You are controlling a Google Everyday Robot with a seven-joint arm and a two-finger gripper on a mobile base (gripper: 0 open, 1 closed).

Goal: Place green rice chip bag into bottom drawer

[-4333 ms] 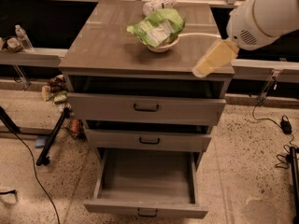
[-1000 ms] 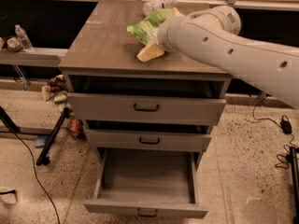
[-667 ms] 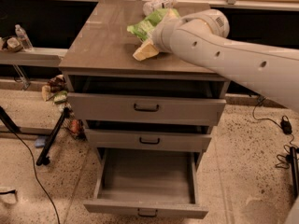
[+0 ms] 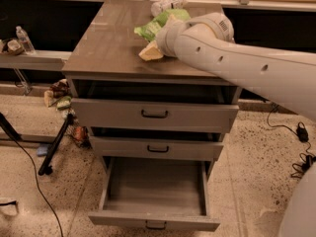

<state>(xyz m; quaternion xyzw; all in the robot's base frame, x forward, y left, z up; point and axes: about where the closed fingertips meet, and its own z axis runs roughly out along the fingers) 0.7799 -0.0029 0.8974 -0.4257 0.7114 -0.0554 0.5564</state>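
- The light green crinkly foil snack bag point(image 4: 157, 26) lies toward the back of the grey-brown cabinet top point(image 4: 103, 48), partly hidden by the white robot arm point(image 4: 237, 63).
- The cream-coloured gripper point(image 4: 149, 52) rests low over the cabinet top, right at the bag's near edge; it is mostly open; whether it is closing cannot be told.
- The wide grey bottom drawer point(image 4: 155, 189) stands pulled out, its plain floor bare.
- The two upper grey drawers point(image 4: 154, 115) sit above it.
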